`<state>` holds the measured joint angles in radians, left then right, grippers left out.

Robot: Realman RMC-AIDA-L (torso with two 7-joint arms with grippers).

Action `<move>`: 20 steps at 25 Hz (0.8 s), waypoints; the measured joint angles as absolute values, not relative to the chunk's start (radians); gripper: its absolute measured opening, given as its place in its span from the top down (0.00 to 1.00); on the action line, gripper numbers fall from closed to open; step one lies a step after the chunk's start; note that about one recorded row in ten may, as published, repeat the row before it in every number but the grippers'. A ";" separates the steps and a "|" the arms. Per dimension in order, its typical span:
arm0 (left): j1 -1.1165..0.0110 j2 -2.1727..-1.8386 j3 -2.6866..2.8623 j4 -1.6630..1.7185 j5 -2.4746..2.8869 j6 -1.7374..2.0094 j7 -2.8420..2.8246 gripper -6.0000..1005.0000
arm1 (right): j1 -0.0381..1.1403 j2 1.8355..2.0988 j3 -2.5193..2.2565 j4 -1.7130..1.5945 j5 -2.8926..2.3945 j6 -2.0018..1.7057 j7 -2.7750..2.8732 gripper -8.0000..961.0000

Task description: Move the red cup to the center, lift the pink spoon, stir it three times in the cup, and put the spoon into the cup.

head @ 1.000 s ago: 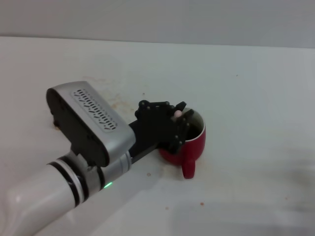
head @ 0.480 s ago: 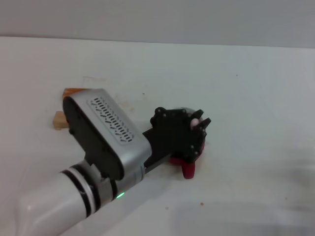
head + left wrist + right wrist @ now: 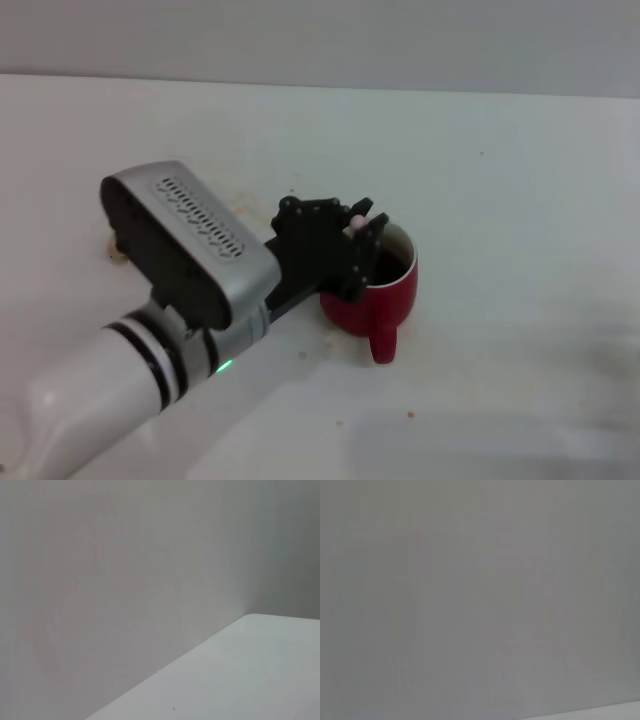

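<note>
Reaching in from the near left of the head view, the left arm carries its black left end effector [image 3: 352, 250] over the left side of the red cup [image 3: 378, 290], which stands on the white bench [image 3: 520, 200] a little right of the middle. The cup's loop handle points toward the near edge, and dark liquid shows inside against the white inner wall. A small pale tip of the pink spoon [image 3: 356, 220] pokes up at the top of the end effector, just above the cup's far-left rim; the fingers are closed together on the spoon, whose lower part is hidden behind the black fingers, so I cannot tell whether it reaches the liquid. A green light glows on the arm's silver wrist section (low on the near side). Faint brownish stains mark the bench just left of the end effector, and a few specks lie near the cup's handle. The left wrist view shows only a grey wall [image 3: 125, 580] and a corner of the white bench, with no fingers, cup or spoon. The right wrist view shows plain grey with a thin pale strip along one edge; the right end effector appears in none of the views.
</note>
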<state>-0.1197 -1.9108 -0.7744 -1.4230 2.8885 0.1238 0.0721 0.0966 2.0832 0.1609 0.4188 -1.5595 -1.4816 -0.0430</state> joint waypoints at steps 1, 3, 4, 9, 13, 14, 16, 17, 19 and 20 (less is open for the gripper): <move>-0.131 -1.916 -0.776 -1.413 2.889 0.125 0.072 0.85 | 0.096 2.083 0.161 0.419 -1.560 -1.482 -0.043 0.99; -0.150 -1.922 -0.773 -1.400 2.889 0.128 0.070 0.85 | 0.094 2.083 0.161 0.420 -1.560 -1.484 -0.043 0.99; -0.156 -1.926 -0.770 -1.395 2.889 0.132 0.070 0.85 | 0.094 2.083 0.161 0.421 -1.560 -1.485 -0.043 0.99; -0.110 -1.961 -0.777 -1.377 2.889 0.231 0.081 0.85 | 0.093 2.083 0.161 0.423 -1.560 -1.488 -0.043 0.99; -0.074 -1.991 -0.798 -1.363 2.888 0.326 0.087 0.73 | 0.092 2.083 0.161 0.422 -1.559 -1.489 -0.043 0.99; -0.074 -1.992 -0.798 -1.359 2.888 0.343 0.087 0.67 | 0.092 2.083 0.161 0.422 -1.558 -1.489 -0.043 0.99; -0.068 -1.997 -0.802 -1.344 2.888 0.404 0.084 0.63 | 0.092 2.083 0.161 0.421 -1.557 -1.489 -0.043 0.99; -0.059 -2.004 -0.810 -1.329 2.887 0.453 0.082 0.61 | 0.092 2.083 0.161 0.421 -1.557 -1.489 -0.043 0.99; -0.030 -2.036 -0.852 -1.288 2.885 0.601 0.081 0.57 | 0.092 2.083 0.161 0.421 -1.556 -1.487 -0.043 0.99; -0.018 -2.049 -0.872 -1.271 2.884 0.666 0.082 0.55 | 0.092 2.083 0.161 0.421 -1.556 -1.487 -0.043 0.99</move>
